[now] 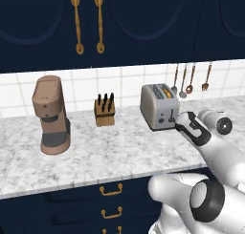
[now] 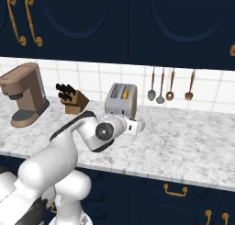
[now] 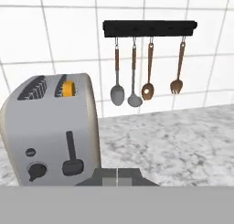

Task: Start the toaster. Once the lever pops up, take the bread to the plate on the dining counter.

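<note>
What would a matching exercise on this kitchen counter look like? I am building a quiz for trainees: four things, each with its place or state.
Things:
1. lever
2. bread
3. knife block
4. coffee machine

Places or states:
A. sunk in one toaster slot
B. between coffee machine and toaster
C. low in its vertical slot
D. leftmost on the worktop, seen from the base

Pairs: 1-C, 2-A, 3-B, 4-D
</note>
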Robot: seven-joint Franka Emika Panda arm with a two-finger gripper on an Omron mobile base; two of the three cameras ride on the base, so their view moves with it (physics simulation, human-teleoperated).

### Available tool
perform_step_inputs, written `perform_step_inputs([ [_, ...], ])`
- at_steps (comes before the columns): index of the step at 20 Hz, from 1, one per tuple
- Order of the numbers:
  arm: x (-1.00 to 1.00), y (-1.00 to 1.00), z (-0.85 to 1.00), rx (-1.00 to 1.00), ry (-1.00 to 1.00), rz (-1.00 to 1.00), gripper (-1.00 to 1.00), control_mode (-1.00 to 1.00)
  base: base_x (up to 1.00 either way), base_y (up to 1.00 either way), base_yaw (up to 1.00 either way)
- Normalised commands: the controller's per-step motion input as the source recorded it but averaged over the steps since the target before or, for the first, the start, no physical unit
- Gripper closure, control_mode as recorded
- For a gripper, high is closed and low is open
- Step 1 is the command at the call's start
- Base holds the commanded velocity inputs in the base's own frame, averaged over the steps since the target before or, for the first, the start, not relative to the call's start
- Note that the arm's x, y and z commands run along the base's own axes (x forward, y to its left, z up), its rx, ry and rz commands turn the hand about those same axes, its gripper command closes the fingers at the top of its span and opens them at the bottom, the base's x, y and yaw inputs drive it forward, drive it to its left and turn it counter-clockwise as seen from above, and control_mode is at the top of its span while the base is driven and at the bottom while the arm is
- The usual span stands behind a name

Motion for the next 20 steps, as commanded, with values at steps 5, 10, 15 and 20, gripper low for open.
perform_step_inputs([
  [5,-0.01,-0.36,0.87,0.01,0.34,0.00,1.00,-1.00,0.00,0.00,0.00],
  [10,0.00,0.00,0.00,0.00,-0.01,0.00,1.00,-1.00,0.00,0.00,0.00],
  [15,-0.12,-0.08,0.15,0.07,-0.24,0.00,1.00,-1.00,0.00,0.00,0.00],
  [20,0.00,0.00,0.00,0.05,-0.02,0.00,-1.00,-1.00,0.00,0.00,0.00],
])
